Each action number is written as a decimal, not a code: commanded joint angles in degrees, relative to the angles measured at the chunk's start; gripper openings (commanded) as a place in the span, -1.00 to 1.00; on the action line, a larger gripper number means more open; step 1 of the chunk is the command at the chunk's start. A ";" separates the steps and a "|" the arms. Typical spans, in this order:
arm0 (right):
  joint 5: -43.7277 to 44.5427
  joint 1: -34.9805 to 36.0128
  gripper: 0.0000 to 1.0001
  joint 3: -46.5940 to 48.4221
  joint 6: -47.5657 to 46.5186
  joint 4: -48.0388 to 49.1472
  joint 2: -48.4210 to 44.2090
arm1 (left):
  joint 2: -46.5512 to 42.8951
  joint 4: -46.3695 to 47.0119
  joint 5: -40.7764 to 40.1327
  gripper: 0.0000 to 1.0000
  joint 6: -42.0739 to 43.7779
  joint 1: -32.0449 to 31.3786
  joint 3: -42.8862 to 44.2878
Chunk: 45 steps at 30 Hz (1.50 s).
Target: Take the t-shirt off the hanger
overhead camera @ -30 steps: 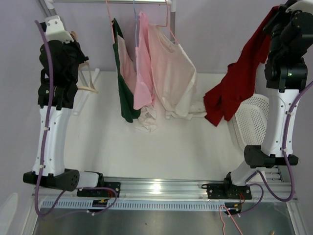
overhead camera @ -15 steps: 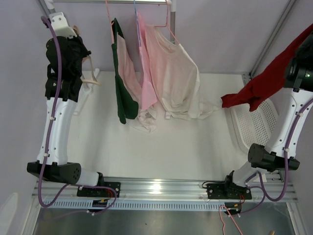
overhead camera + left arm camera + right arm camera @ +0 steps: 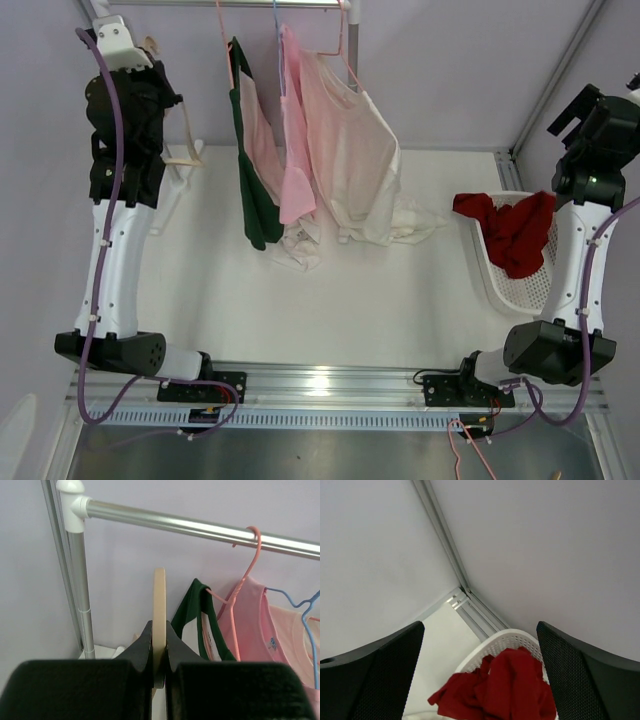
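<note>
In the white mesh basket (image 3: 512,296) lay the red t-shirt (image 3: 512,230): basically done. Our right gripper (image 3: 573,111) gaped; left gripper (image 3: 159,631) pinched a beige wooden hanger (image 3: 159,596).

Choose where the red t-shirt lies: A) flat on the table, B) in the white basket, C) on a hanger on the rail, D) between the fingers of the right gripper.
B: the red t-shirt lies bunched in the white basket, and the right gripper above it is open and holds nothing.
</note>
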 commanded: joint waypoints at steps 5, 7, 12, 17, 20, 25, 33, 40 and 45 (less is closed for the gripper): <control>-10.42 0.87 0.99 10.78 0.44 0.24 -3.56 | -0.46 8.36 17.62 -0.99 -1.03 0.84 1.96; -14.58 1.21 0.99 13.52 1.48 -3.70 -3.30 | -0.29 10.73 18.32 -0.99 0.11 1.19 1.17; -20.05 8.83 0.99 8.82 4.74 -1.29 -8.28 | 2.87 14.86 26.67 -0.99 -7.52 5.49 0.73; -19.96 15.19 0.99 0.44 4.04 5.07 -12.96 | 5.15 20.76 27.64 -0.99 -6.13 5.50 -0.60; -20.14 16.77 0.99 0.70 3.52 3.75 -12.70 | 8.75 21.90 31.94 -0.99 -7.35 7.95 2.38; -20.14 18.71 0.99 -1.67 2.46 4.97 -13.75 | 14.12 25.94 37.57 -0.99 -11.57 10.68 5.99; -21.90 19.06 0.99 -3.60 2.11 6.12 -14.90 | 17.03 29.46 38.98 -0.99 -12.63 11.74 8.55; -22.51 19.32 0.99 -3.96 2.46 6.65 -14.90 | 14.48 28.67 36.44 -0.99 -11.14 11.74 6.97; -22.86 19.94 0.99 -4.04 2.46 6.82 -14.81 | 12.63 29.55 31.69 -0.99 -8.06 11.74 5.91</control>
